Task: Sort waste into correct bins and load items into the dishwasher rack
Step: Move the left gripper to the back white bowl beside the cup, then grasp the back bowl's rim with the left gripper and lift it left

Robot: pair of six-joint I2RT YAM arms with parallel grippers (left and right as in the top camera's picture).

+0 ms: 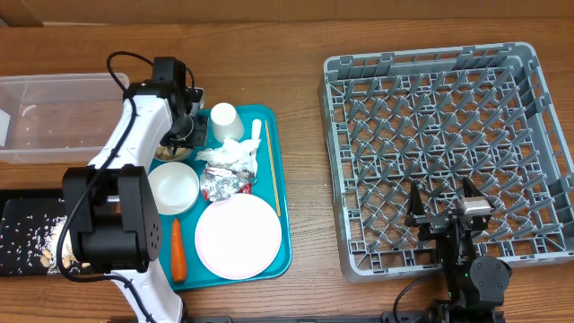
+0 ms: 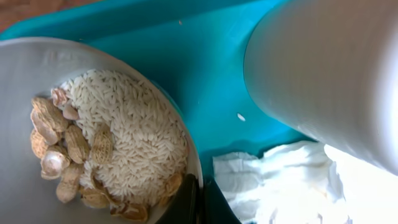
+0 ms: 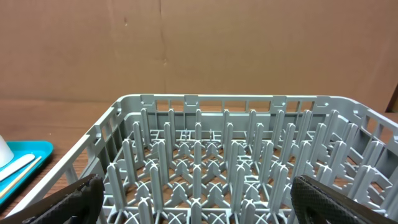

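On the teal tray, my left gripper (image 1: 184, 136) is shut on the rim of a white bowl (image 2: 25, 81) that holds rice and peanut scraps (image 2: 118, 143); its fingers (image 2: 198, 200) pinch the rim. A white cup (image 1: 224, 120) lies close by, also in the left wrist view (image 2: 336, 68). The crumpled napkin (image 1: 230, 156), foil wrapper (image 1: 220, 184), an empty bowl (image 1: 173, 187), the plate (image 1: 238, 235) and a white utensil (image 1: 256, 144) lie on the tray. My right gripper (image 1: 446, 213) is open and empty above the grey rack (image 1: 430, 67), whose pegs fill the right wrist view (image 3: 205, 155).
The clear tub (image 1: 54, 117) stands at the far left. The black tray (image 1: 22, 235) below it holds scraps. A carrot (image 1: 178, 248) and a thin wooden stick (image 1: 272, 175) lie on the teal tray (image 1: 285, 247).
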